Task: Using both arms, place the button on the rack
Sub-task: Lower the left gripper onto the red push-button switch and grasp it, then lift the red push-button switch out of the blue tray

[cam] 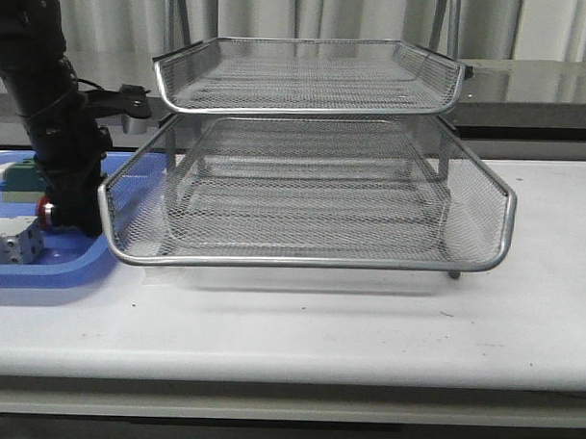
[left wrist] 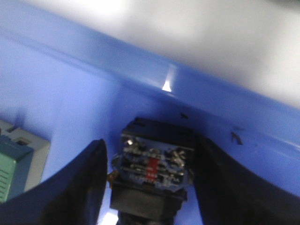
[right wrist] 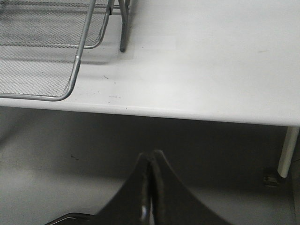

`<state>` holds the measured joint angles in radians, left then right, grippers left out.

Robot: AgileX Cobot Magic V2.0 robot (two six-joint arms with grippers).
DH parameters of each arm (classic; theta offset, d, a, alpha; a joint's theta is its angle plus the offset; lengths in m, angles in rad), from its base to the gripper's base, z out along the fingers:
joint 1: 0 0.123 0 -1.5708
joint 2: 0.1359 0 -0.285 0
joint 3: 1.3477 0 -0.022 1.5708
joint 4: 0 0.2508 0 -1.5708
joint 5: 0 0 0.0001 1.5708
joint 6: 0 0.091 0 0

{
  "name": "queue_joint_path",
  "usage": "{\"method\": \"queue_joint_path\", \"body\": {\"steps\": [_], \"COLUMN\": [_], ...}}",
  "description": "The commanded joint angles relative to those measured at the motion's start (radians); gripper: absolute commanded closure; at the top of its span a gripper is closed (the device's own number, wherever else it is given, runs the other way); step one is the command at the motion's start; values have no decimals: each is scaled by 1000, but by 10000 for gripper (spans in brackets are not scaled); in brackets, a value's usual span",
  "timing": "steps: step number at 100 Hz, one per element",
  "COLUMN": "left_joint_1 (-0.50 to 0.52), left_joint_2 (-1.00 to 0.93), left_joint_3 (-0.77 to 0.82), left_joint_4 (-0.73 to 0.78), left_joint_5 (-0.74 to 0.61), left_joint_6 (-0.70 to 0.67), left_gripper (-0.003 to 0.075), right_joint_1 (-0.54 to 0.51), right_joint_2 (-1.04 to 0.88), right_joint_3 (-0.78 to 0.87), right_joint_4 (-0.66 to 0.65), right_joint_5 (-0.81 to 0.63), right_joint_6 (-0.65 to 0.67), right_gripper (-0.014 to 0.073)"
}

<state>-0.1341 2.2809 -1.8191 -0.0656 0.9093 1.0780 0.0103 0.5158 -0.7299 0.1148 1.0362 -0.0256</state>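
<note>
**Left jaws around the button in the blue tray, right jaws closed off the table**

Front view: I see my left arm (cam: 56, 125) reaching down into the blue tray (cam: 41, 273) just beside the rack (cam: 309, 182). The gripper end is hidden behind the black links, but a red cap of the button (cam: 45, 209) peeks out at the arm's lower end, beside the rack's lower tray rim. A grey-white block (cam: 11, 243) sits in the tray near the arm, and a green block (cam: 20, 179) lies behind it. The rack's trays hold nothing I can make out. My right arm does not show here.

Left wrist view: the left gripper (left wrist: 147, 183) has its jaws spread, one dark finger (left wrist: 79, 187) on each side of the button (left wrist: 152, 166). The button's black body with its terminals sits between the fingers; I cannot tell whether the pads touch it. The blue tray wall (left wrist: 211, 98) runs just beyond the button. The green block (left wrist: 14, 166) lies outside one finger.

Right wrist view: the right gripper (right wrist: 151, 187) has its jaws pressed together, holding nothing. It hangs off the table edge (right wrist: 187, 115), over the floor. A corner of the rack (right wrist: 47, 56) and one leg (right wrist: 123, 28) stand well beyond the fingertips.
</note>
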Motion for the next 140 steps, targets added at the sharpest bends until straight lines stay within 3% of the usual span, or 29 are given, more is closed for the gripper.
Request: {"method": "queue_joint_path", "body": {"steps": [1,22,55,90,108,140], "left_joint_1": [-3,-3,13,48,40,-51], "left_joint_2": [-47,-53,-67,-236,-355,-626], "left_joint_3": [-20,-98,-338,-356,-298,-42], "left_joint_4": [5,17,15,-3,-14,-30], "left_joint_5": [-28,51,367,369,369,369], "left_joint_6": [-3,-3,-75,-161,-194,-220], "left_gripper": [519,741,740,740,740,740], "right_joint_1": [-1,-1,-1,-1,-1,-1], "right_joint_2": [6,6,6,6,6,6], "right_joint_3": [-33,-33,-33,-33,-33,-33], "right_joint_4": [5,5,5,5,5,5], "right_joint_5": [-54,-53,-53,-53,-53,-53], "right_joint_6": [-2,-2,-2,-2,-2,-2], "right_gripper": [663,663,663,663,663,663]}}
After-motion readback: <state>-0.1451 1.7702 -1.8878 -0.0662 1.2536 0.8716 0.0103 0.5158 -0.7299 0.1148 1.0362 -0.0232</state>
